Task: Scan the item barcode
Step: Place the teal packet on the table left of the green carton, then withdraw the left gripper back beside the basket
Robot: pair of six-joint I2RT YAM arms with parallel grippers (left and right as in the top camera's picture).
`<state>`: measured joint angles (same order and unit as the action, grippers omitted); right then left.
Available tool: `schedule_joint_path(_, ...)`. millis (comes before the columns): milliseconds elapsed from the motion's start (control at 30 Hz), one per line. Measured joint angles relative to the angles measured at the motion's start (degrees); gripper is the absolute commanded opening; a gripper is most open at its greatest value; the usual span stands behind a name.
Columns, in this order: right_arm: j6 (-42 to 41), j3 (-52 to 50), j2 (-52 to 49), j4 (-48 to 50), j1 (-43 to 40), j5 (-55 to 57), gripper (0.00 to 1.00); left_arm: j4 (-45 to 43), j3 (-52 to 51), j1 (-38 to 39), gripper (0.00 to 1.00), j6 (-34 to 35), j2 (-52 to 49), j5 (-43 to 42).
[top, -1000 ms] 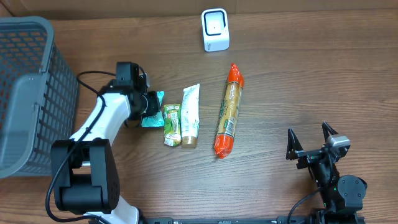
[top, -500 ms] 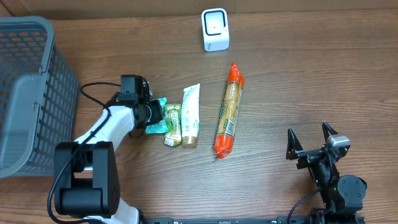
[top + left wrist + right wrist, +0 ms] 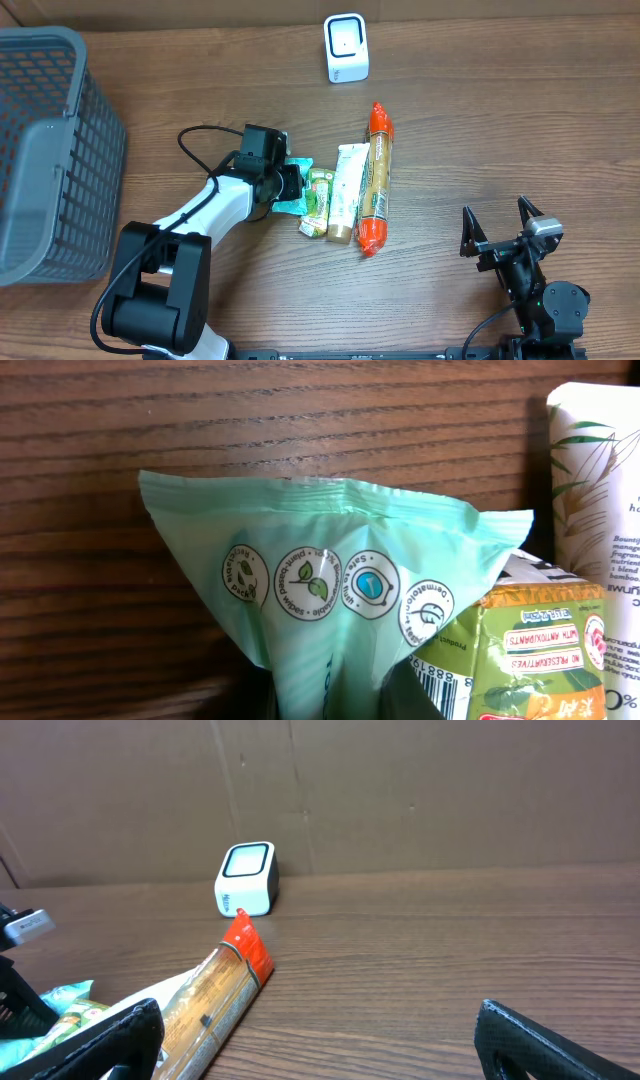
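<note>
Bystanders on the wooden table [image 3: 500, 120]

A grey mesh basket [image 3: 40, 80] stands at the far left edge. Mid-table, a green sachet [image 3: 318, 195], a pale tube [image 3: 347, 190] and a long pack with orange ends [image 3: 375, 175] lie side by side, pressed close together. Brown cardboard [image 3: 450, 790] backs the table.

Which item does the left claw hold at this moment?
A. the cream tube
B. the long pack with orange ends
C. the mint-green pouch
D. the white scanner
C: the left claw is shut on the mint-green pouch, whose sealed edge fills the left wrist view right in front of the camera.
</note>
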<state>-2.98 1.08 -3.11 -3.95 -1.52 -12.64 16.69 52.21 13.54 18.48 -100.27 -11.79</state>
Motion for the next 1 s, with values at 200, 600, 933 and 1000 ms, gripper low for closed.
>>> schedule_joint_path(200, 0.02, 0.00, 0.00, 0.00, 0.00, 0.00, 1.00, 5.18, 1.16, -1.84, 0.52, 1.44, 0.09, 0.26)
schedule_joint_path(600, 0.00, 0.00, 0.00, 0.00, 0.00, -0.02, 1.00, 11.13, 3.21, -4.35, 1.00, 2.56, 1.33, 0.24)
schedule_joint_path(933, 0.00, 0.00, 0.00, 0.00, 0.00, 0.00, 1.00, 30.34, 18.43, -9.77, 1.00, 0.81, 19.78, 5.64)
schedule_joint_path(1000, 0.00, 0.00, 0.00, 0.00, 0.00, 0.00, 1.00, 32.72, 20.46, -11.13, 1.00, -0.57, 24.09, 6.62)
